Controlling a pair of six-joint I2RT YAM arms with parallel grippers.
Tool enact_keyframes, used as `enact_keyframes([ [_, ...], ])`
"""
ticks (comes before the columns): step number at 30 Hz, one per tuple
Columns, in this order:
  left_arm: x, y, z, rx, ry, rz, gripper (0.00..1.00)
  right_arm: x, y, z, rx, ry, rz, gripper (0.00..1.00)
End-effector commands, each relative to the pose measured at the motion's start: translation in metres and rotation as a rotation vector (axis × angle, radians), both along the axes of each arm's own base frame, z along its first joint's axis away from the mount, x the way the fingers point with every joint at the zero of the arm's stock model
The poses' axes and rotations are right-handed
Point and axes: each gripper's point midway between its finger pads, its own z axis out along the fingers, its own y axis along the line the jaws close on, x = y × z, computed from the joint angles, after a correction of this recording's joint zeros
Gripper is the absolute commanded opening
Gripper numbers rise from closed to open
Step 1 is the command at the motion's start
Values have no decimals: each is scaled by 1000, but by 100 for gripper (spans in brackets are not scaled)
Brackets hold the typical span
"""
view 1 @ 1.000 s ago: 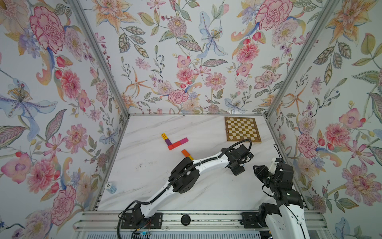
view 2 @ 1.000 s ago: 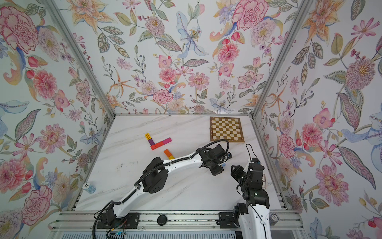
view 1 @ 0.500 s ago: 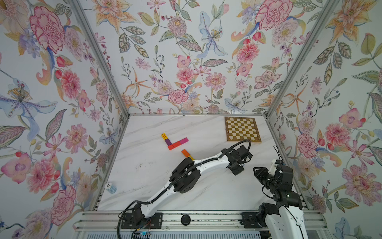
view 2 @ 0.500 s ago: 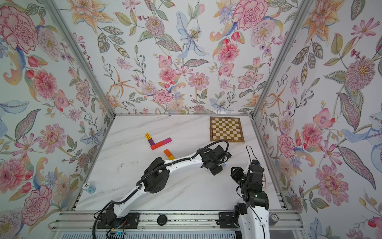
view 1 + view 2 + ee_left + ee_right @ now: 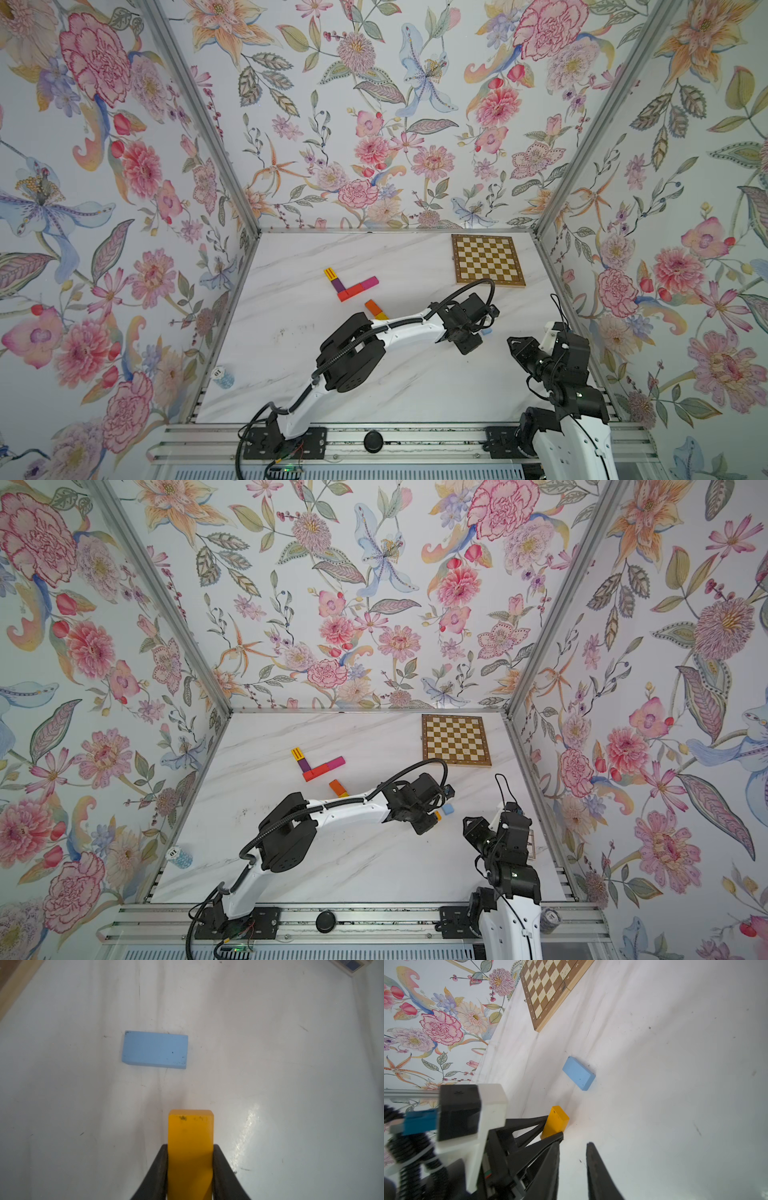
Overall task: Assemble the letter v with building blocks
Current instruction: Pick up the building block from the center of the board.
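Gripping the yellow block (image 5: 190, 1130), the left gripper (image 5: 190, 1147) is now seen clenched, having been wider a second ago; the right gripper (image 5: 573, 1147) is kept parted, empty, unchanged.

Near left: white marble tabletop (image 5: 291, 361) open. White-and-black left arm (image 5: 399, 330) spans mid-table diagonally, just beside orange wooden block (image 5: 372, 307). Light blue wooden block (image 5: 154, 1049) lies ahead of clamped yellow wooden block (image 5: 190, 1132), clear gap between. Brown-and-cream chessboard (image 5: 487, 260) fills far right corner.

Bright even light, soft shadows, slight glare, wide-angle distortion
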Motion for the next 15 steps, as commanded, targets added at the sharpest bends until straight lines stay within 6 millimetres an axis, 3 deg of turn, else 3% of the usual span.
enact_keyframes([
  [1,-3,-8,49,-131,-52,-8,4,-2,4,0,29,8,5,25],
  [6,-5,5,59,-138,-76,4,4,1,8,4,40,-7,17,25],
  [15,13,44,48,-101,-80,110,2,14,30,6,39,-22,92,26],
])
